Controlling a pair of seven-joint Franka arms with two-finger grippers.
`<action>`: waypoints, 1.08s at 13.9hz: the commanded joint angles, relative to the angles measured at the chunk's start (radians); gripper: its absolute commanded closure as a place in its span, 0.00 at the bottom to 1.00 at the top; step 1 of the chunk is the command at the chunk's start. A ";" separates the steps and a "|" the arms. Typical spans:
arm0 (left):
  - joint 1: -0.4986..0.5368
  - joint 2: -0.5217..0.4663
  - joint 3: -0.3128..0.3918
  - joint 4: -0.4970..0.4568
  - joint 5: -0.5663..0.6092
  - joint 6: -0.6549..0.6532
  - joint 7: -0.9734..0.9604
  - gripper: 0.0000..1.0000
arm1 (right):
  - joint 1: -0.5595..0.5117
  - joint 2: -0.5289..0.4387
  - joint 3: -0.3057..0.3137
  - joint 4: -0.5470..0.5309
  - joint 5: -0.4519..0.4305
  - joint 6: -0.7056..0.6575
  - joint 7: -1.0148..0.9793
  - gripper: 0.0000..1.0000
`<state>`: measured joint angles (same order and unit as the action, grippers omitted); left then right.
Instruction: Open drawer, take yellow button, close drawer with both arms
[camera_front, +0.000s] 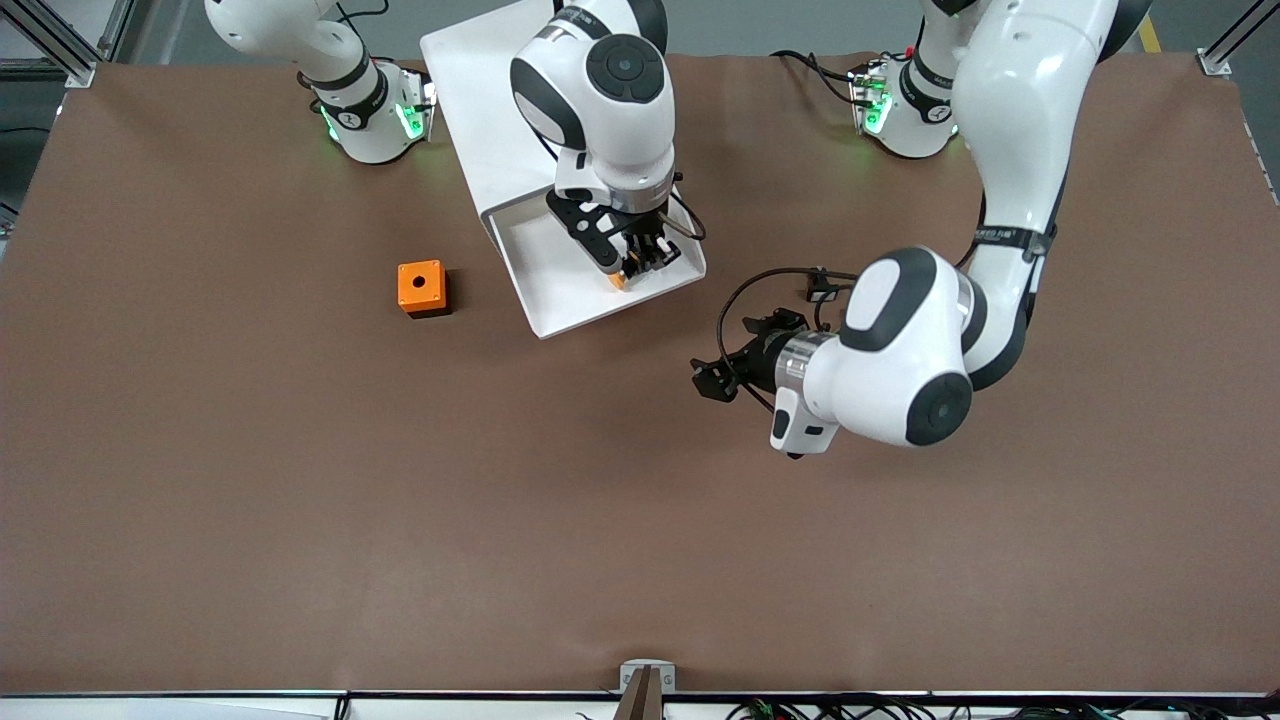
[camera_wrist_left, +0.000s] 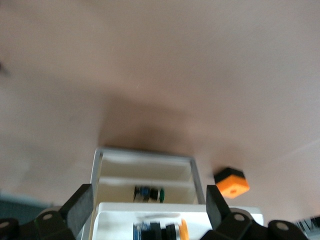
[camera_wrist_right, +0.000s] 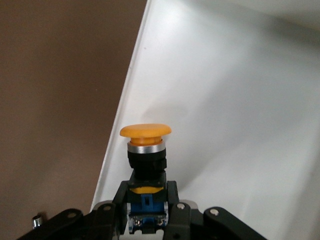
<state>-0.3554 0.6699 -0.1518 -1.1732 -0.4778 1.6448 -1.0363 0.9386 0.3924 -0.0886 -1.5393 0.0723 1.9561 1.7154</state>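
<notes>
The drawer (camera_front: 560, 300) stands pulled out of the tall white cabinet (camera_front: 480, 100) toward the front camera. My right gripper (camera_front: 640, 262) reaches down into it and is shut on the button (camera_front: 619, 281). In the right wrist view the fingers (camera_wrist_right: 172, 200) clamp its blue-and-black body and the orange cap (camera_wrist_right: 145, 131) points away over the drawer floor (camera_wrist_right: 225, 100). My left gripper (camera_front: 712, 378) is open and empty, high over the table toward the left arm's end, facing the cabinet. In the left wrist view (camera_wrist_left: 149, 210) it frames the drawer rim (camera_wrist_left: 150, 207) and the button (camera_wrist_left: 160, 231).
An orange cube with a hole (camera_front: 421, 287) sits on the brown table toward the right arm's end, beside the drawer; it also shows in the left wrist view (camera_wrist_left: 231, 181). A lower cabinet compartment holds a green-capped button (camera_wrist_left: 149, 194).
</notes>
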 joint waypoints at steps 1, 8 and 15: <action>-0.042 -0.042 0.008 -0.031 0.132 0.094 0.032 0.01 | -0.087 -0.003 0.003 0.051 0.021 -0.070 -0.196 1.00; -0.142 -0.050 0.009 -0.055 0.361 0.174 0.005 0.00 | -0.515 -0.078 -0.003 0.028 0.037 -0.269 -1.004 1.00; -0.261 -0.036 0.011 -0.097 0.455 0.245 -0.027 0.01 | -0.829 -0.035 -0.005 -0.122 0.020 -0.051 -1.520 1.00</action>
<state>-0.5814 0.6448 -0.1511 -1.2493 -0.0498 1.8671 -1.0472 0.1535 0.3528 -0.1159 -1.6224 0.0945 1.8501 0.2721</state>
